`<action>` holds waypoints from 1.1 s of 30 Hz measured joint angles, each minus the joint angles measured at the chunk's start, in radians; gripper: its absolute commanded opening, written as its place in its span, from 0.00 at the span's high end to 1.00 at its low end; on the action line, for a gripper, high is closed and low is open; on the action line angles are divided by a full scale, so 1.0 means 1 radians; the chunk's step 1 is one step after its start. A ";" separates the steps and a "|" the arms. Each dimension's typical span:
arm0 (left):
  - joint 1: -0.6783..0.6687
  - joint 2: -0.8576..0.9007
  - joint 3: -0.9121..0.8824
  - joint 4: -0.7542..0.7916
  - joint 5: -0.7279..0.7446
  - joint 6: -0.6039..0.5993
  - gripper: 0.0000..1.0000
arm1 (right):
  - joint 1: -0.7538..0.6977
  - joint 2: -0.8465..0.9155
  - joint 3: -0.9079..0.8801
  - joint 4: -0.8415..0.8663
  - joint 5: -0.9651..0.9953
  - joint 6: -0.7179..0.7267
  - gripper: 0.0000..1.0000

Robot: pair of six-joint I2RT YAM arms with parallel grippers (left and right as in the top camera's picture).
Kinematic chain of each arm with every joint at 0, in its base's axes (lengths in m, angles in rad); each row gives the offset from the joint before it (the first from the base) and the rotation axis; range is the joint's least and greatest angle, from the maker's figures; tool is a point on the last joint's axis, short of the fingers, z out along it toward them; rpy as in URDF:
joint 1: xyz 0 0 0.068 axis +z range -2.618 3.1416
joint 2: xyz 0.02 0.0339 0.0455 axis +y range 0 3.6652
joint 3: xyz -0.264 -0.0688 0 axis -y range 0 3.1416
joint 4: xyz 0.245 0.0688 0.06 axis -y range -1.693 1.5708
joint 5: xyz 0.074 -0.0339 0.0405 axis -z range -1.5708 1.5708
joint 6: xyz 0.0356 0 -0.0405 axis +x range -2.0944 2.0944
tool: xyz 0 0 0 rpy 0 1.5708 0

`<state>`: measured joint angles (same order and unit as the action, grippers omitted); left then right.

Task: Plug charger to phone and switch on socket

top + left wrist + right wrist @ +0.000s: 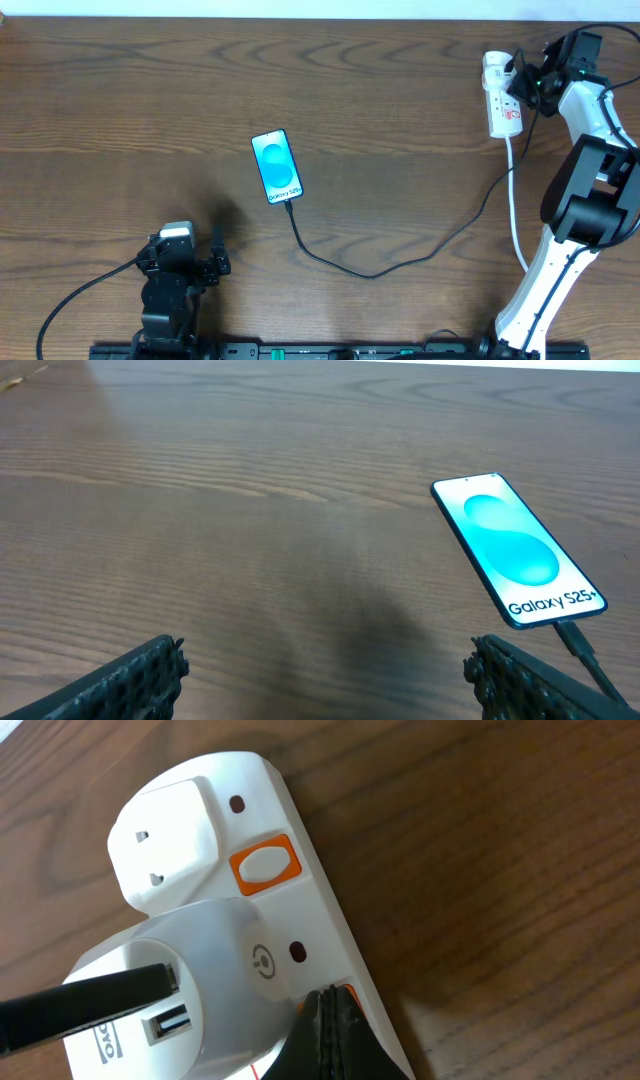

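Note:
The phone (277, 166) lies face up mid-table, cyan screen lit, and shows in the left wrist view (518, 550). The thin black charger cable (400, 262) is plugged into its bottom edge and runs right to the white socket strip (502, 95) at the far right. In the right wrist view a white adapter (170, 1010) sits in the strip (300, 880), with the black cable's USB end in it. My right gripper (327, 1005) is shut, its tips pressing an orange switch beside the adapter. My left gripper (325, 670) is open and empty near the front edge, left of the phone.
A second orange-rimmed switch (265, 864) and an unused outlet (165, 845) lie further along the strip. The strip's white cord (514, 210) runs down toward the right arm's base. Bare wooden table surrounds the phone.

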<state>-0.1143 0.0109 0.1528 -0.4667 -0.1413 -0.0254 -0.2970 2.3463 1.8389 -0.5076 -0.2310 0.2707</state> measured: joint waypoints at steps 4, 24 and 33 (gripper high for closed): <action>0.000 0.000 0.000 0.000 0.000 0.000 0.07 | 0.001 0.000 0.000 0.000 0.001 0.000 0.99; 0.000 0.000 0.000 0.000 0.000 0.000 0.07 | 0.009 0.000 0.007 -0.016 0.011 0.000 0.99; 0.000 0.000 0.000 0.000 0.000 0.000 0.07 | 0.020 0.000 0.014 -0.053 0.024 0.000 0.99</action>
<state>-0.1143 0.0109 0.1528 -0.4667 -0.1413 -0.0257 -0.2768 2.3459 1.8534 -0.5610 -0.2070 0.2703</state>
